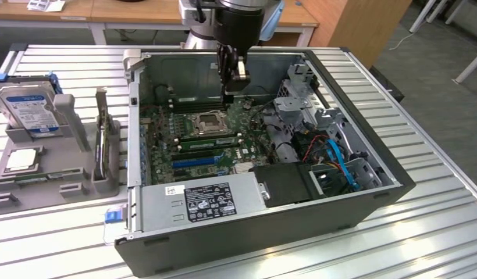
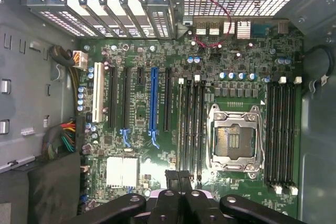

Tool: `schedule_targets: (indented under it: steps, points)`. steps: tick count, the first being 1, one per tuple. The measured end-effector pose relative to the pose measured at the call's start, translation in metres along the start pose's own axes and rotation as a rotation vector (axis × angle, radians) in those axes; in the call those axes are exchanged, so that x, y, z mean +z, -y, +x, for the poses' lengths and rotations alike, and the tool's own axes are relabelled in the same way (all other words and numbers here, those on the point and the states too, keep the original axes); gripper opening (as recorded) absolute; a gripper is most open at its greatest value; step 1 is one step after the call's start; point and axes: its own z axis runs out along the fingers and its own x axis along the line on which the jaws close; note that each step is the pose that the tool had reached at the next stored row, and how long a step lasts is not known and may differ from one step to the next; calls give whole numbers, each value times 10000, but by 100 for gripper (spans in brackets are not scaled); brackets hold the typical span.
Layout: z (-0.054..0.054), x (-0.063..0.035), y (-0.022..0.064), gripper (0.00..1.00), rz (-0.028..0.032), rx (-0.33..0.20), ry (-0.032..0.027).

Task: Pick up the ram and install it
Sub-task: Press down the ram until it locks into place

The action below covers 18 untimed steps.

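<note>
A long green ram (image 1: 210, 140) lies along the memory slots on the near side of the processor socket (image 1: 208, 121), on the motherboard inside the open computer case (image 1: 262, 232). It looks seated in a slot. My gripper (image 1: 236, 87) hangs above the far half of the board, clear of the stick, with its fingers pressed together and nothing between them. In the wrist view the shut gripper (image 2: 178, 176) points down at the end of the black slot bank (image 2: 191, 124) beside the empty socket (image 2: 234, 141).
A grey fixture (image 1: 68, 189) at the exterior view's left holds a silver hard drive (image 1: 29, 110) with a blue label, a square silver chip (image 1: 21, 158) and an upright card (image 1: 105, 148). Case walls, the drive cage (image 1: 296, 110) and blue cables (image 1: 340, 160) crowd the board.
</note>
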Motion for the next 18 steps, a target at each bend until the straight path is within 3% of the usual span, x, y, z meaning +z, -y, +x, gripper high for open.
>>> schedule_targets:
  steps: [18]
  points:
    - [0, 4, -3, 11, -214, 2572, 70]
